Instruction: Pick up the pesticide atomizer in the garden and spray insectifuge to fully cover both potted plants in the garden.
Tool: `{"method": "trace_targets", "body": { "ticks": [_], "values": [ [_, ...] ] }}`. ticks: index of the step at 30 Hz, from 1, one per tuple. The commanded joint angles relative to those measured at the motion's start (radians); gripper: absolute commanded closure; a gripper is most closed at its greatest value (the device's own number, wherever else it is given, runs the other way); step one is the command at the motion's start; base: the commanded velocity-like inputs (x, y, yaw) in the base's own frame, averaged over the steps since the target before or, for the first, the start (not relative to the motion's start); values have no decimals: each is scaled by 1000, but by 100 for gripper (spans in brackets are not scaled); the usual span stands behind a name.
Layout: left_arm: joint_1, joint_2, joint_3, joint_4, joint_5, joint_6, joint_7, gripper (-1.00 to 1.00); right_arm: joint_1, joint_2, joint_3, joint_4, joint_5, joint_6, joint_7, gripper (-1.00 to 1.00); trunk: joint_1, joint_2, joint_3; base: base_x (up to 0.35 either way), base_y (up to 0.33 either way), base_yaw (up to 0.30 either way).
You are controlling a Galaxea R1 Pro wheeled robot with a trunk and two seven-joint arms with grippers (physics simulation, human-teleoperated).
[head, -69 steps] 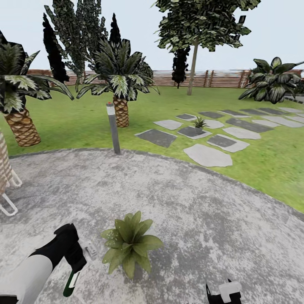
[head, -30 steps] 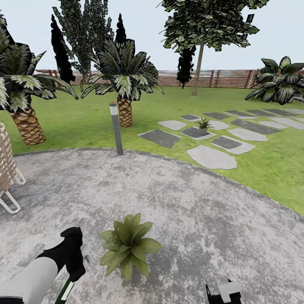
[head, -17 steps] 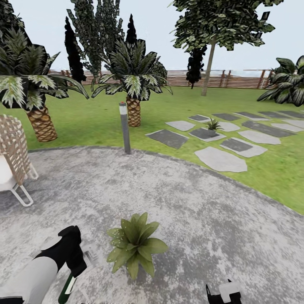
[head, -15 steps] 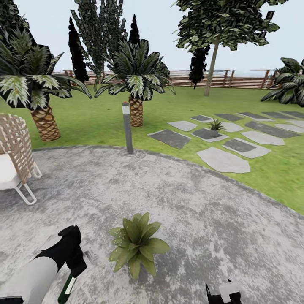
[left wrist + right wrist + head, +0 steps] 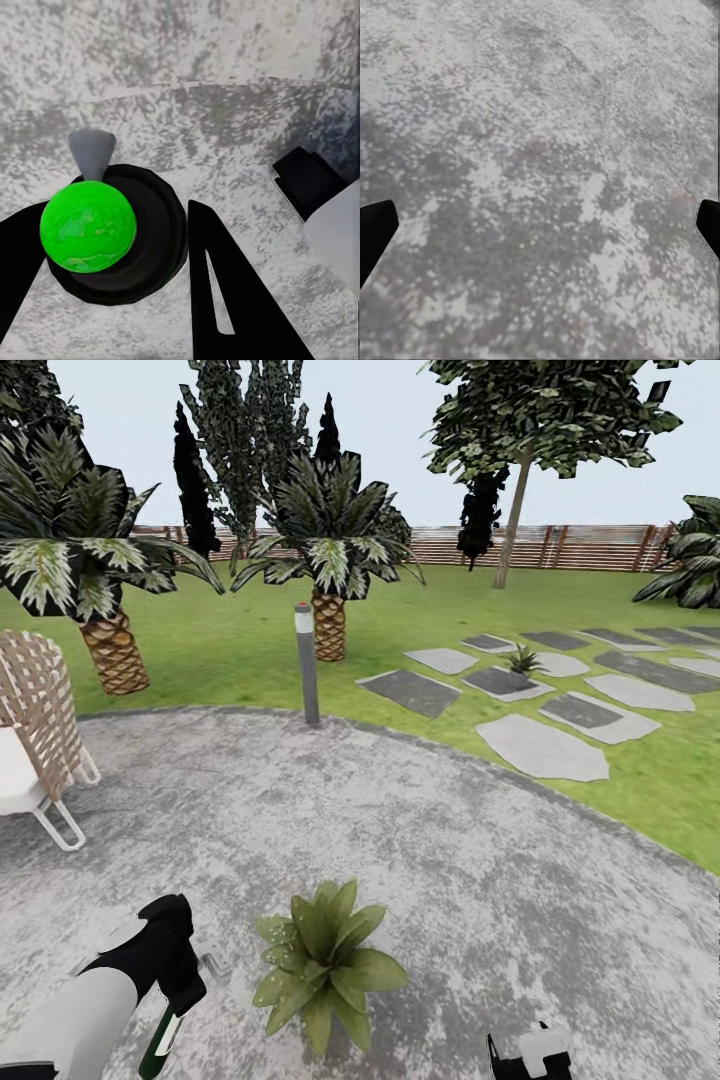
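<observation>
Head view is showing the left gripper (image 5: pixel 185 1000) clamping the pesticide atomizer (image 5: pixel 160 1042) beside the near potted plant (image 5: pixel 325 960) on the patio (image 5: pixel 480 880), the right gripper (image 5: pixel 530 1055) spreading empty, so pickup is appearing done, the far potted plant (image 5: pixel 521 660) waiting untreated.

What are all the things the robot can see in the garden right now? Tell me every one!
Potted plants: two, speckled green; one on the patio near the robot, one far off among the stepping stones.
Pesticide atomizer: one, green with a grey nozzle, in the left gripper.
Patio: one, round, mottled grey.
Stepping stones: several, grey, on the lawn.
Lamp post: one, grey, at the patio's edge.
Palms: two, on the lawn.
Chair: one, woven beige, on the patio.
Fence: brown slats, far back.
Left gripper: black, holding the atomizer.
Right gripper: black and white, low over the patio.
</observation>
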Motion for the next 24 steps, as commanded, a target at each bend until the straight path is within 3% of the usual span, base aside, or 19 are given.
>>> {"method": "trace_targets", "body": {
  "ticks": [1, 5, 16, 24],
  "values": [
    [0, 0, 2, -2, -5, 9, -7, 100, -1, 0, -4, 2, 11, -2, -7, -100, 0, 0, -1, 56, -224, 0],
    [0, 0, 2, -1, -5, 9, -7, 100, -1, 1, -4, 2, 11, -2, -7, -100, 0, 0, -1, 19, -98, 84],
    [8, 8, 2, 56, 3, 3, 57, 100, -1, 2, -4, 2, 11, -2, -7, -100, 0, 0, -1, 1, -3, 259],
    [7, 2, 2, 64, 3, 4, 57, 100, -1, 0, -4, 1, 11, -2, -7, -100, 0, 0, -1, 0, 0, 35]
  ]
}}
